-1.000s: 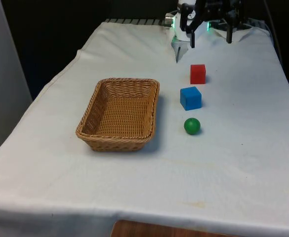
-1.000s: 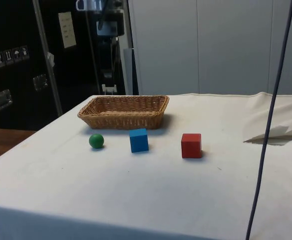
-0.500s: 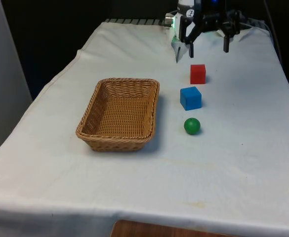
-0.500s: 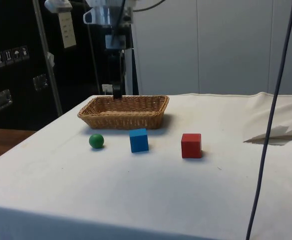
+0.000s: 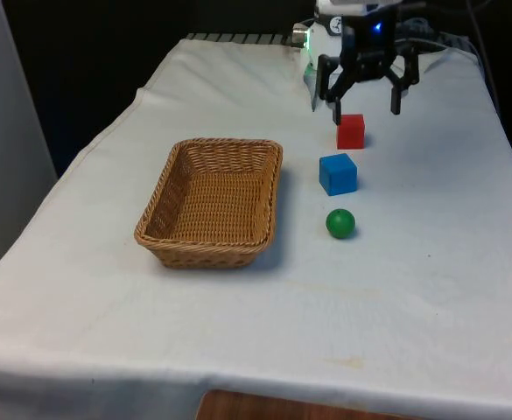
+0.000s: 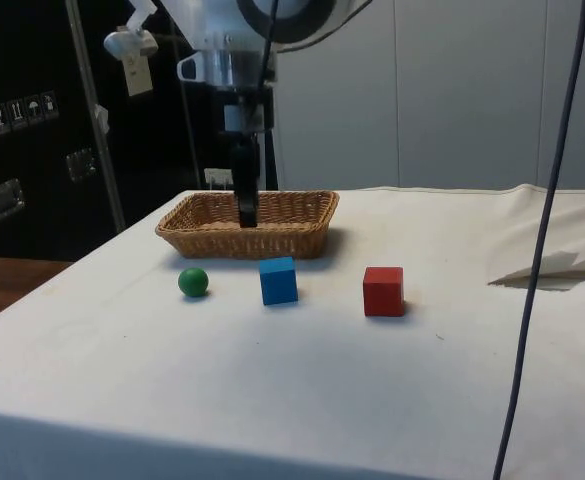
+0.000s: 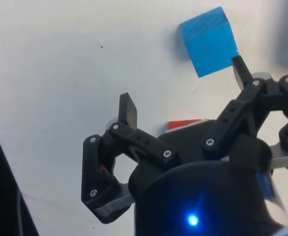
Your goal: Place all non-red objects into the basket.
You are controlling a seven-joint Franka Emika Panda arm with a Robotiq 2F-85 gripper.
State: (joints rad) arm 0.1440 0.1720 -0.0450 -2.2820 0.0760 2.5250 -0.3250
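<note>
The gripper (image 5: 366, 109) points straight down above the table, fingers (image 5: 336, 112) spread wide, holding nothing.

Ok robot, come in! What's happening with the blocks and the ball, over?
Pincer open, above red cube. Blue cube and green ball on the cloth, not yet in basket. Nothing in the way.

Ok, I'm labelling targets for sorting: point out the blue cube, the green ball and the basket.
blue cube (image 5: 338, 173): front view, on its front face.
green ball (image 5: 340, 223): front view, at its middle.
basket (image 5: 205, 251): front view, on its near woven wall.
</note>
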